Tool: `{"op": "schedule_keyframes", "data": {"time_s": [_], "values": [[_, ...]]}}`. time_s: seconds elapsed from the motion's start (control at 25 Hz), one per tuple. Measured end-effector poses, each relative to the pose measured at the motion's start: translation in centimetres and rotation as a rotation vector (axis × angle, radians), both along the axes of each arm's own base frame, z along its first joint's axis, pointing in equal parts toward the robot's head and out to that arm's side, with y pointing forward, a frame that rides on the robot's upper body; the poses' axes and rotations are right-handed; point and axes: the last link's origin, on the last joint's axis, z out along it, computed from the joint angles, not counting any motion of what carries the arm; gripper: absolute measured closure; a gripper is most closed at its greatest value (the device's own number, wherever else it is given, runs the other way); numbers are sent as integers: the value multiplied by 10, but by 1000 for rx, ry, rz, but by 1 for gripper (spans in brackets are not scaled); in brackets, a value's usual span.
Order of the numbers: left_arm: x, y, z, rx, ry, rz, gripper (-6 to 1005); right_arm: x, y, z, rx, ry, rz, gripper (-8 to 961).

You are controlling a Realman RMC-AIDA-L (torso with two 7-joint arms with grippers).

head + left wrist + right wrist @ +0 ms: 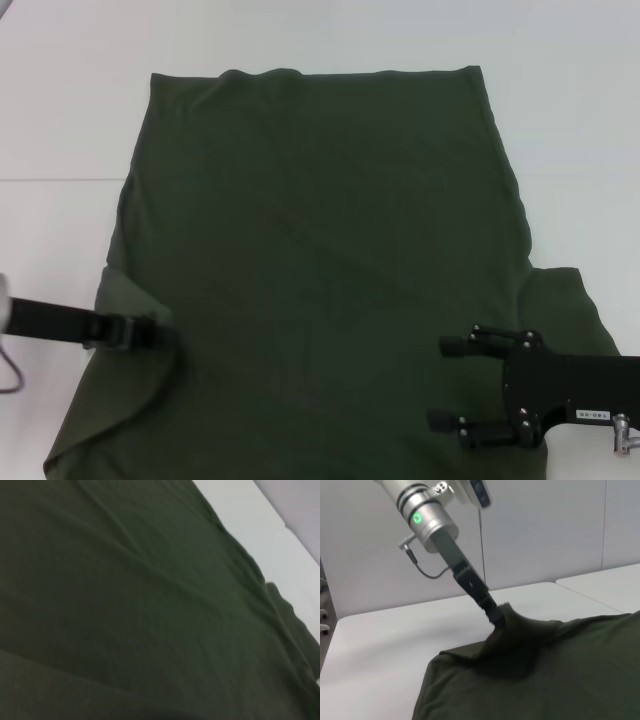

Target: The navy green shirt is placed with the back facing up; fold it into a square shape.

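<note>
The white bench (60, 90) carries the navy green shirt (320, 260), which lies spread across its middle, plain side up, hem toward the far edge and the sleeves near the robot. The right sleeve (565, 310) lies flat, sticking out to the right. The left sleeve (125, 300) is gathered up and drawn inward over the body.

The left hand (150, 333) is clenched on that left sleeve fabric; the right wrist view shows the cloth (507, 617) tented up to its tip. The right hand (450, 385) hovers over the near right part of the shirt, fingers spread, grasping nothing.

The step in hand looks like folding the left side inward. To do it well, the left hand should carry the cloth low and straight toward the middle, keeping the fold line parallel to the side seam, and let go only once the fabric lies flat without bunching.
</note>
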Motion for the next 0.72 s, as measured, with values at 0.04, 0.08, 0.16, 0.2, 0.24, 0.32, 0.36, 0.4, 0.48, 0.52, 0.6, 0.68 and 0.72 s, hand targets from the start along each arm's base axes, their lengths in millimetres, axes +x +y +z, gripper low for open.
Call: {"op": "schedule_keyframes", "data": {"time_s": [0.04,0.08,0.16,0.2,0.24,0.32,0.36,0.4,0.48,0.52,0.6,0.68,0.72], "values": [[0,1,-6,-13,0,3,969,1,0,0,0,-1,-1,34],[-1,3,-11,-24,0,9,969,1,-1,1,0,-2,-3,34],[-1,6,-20,-45,1,17,965,2,-1,1,1,-4,-4,34],[-2,6,-22,-48,2,18,963,3,-1,1,1,-5,-5,33],[-2,7,-25,-48,5,20,945,3,-1,2,1,-5,-5,33],[-2,10,-28,-33,13,22,910,3,-1,2,2,-6,-6,33],[-2,10,-29,-26,14,24,893,3,-1,2,2,-7,-6,33],[-3,11,-29,-18,16,28,875,4,-1,2,2,-7,-7,33],[-3,12,-29,-10,17,31,840,4,-2,3,2,-8,-8,33],[-4,12,-29,-8,17,32,822,5,-2,3,3,-8,-9,33],[-4,12,-27,-2,20,37,787,5,-2,3,3,-9,-10,33],[-9,15,-18,42,38,76,717,5,-2,3,3,-9,-10,33],[-20,18,-5,109,67,146,681,5,-2,3,3,-9,-10,33]]}}
